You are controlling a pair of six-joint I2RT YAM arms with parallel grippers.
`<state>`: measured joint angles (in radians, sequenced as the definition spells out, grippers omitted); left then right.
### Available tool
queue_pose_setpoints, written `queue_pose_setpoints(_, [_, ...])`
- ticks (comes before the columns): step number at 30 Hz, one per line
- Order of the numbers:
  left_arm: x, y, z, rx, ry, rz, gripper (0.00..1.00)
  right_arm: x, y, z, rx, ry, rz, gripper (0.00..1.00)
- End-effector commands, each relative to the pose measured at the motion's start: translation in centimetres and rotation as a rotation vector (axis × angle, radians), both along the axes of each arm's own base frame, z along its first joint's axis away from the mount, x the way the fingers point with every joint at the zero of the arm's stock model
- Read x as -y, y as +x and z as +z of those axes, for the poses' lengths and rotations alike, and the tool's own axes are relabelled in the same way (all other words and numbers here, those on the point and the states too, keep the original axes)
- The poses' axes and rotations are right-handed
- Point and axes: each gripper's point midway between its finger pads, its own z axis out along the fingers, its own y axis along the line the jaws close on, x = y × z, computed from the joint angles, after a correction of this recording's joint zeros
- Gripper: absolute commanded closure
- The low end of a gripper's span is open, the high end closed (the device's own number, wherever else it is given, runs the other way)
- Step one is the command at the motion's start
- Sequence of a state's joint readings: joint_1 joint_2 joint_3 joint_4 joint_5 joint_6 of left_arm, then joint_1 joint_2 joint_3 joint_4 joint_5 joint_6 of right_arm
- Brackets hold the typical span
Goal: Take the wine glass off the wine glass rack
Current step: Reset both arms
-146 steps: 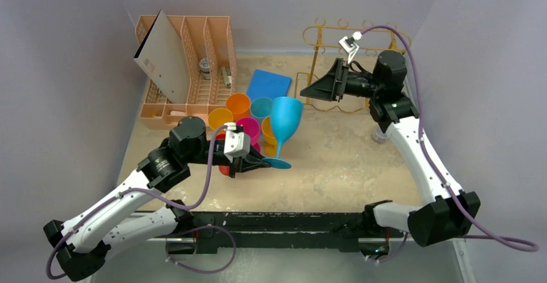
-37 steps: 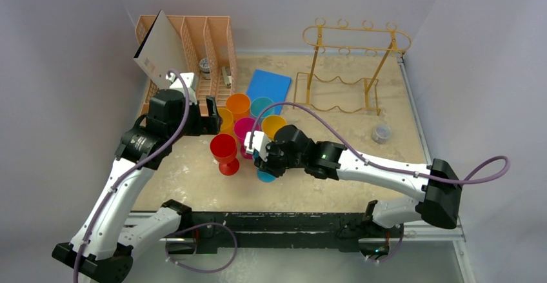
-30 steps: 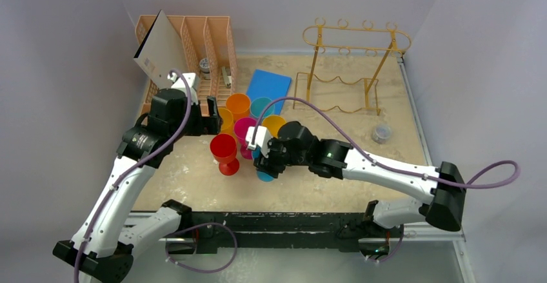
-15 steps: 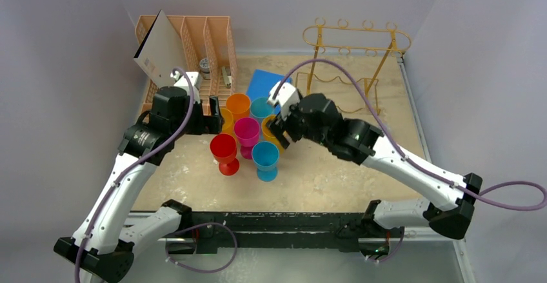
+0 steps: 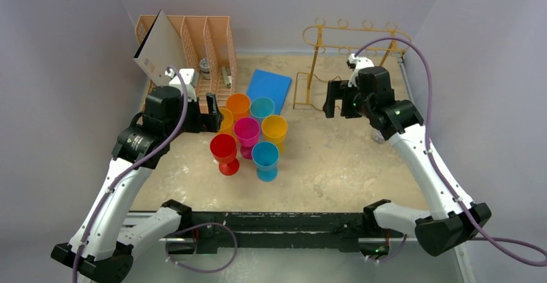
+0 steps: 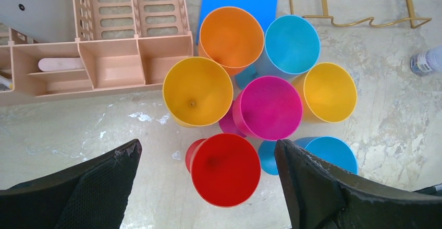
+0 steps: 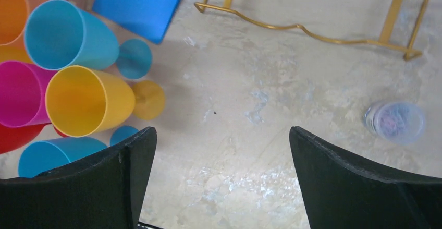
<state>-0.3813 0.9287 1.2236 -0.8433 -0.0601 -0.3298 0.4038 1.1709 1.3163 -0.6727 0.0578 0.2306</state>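
Top external view: the gold wine glass rack (image 5: 357,35) is standing at the back of the table (image 5: 348,167), just past the right gripper (image 5: 337,102). That gripper's jaws are gaping wide and holding nothing. In the right wrist view, the rack's wavy bottom bar is lying out ahead of the jaws. A small clear jar (image 7: 394,122) is sitting ahead of the right-hand jaw.

The light blue wine glass (image 5: 265,157) is standing upright on the table, off to the left of those jaws. It is bunching up with the other coloured glasses (image 5: 248,128).

The left gripper (image 6: 207,151) is hanging above the bunch with its jaws spread wide, gripping nothing. The red glass (image 6: 225,169) is sitting below the gap between them. The peach organizer (image 6: 104,57) is lying out ahead of the left-hand jaw.
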Motion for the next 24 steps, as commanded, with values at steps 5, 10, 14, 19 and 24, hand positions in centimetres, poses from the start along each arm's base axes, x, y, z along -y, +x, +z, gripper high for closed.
queue_pose_setpoints(5, [-1.6,0.7,2.0,0.053,-0.010,0.116,0.02,0.5,-1.2,-0.3,-0.104,0.094,-0.101,0.01])
queue_pose_setpoints(10, [-2.7,0.8,2.4,0.069,-0.024,0.198,0.02,1.9,-1.1,-0.6,-0.106,0.063,-0.189,0.01])
queue_pose_setpoints(14, [-2.8,1.0,2.5,0.073,-0.035,0.226,0.02,2.3,-1.0,-0.8,-0.102,0.064,-0.225,0.01])
queue_pose_setpoints(19, [-3.1,1.3,2.9,0.080,-0.046,0.257,0.03,2.8,-0.9,-1.2,-0.109,0.047,-0.260,0.01])
queue_pose_setpoints(24, [-3.7,1.8,2.2,0.063,-0.015,0.297,0.02,2.6,-0.8,-1.4,-0.112,0.062,-0.264,0.01])
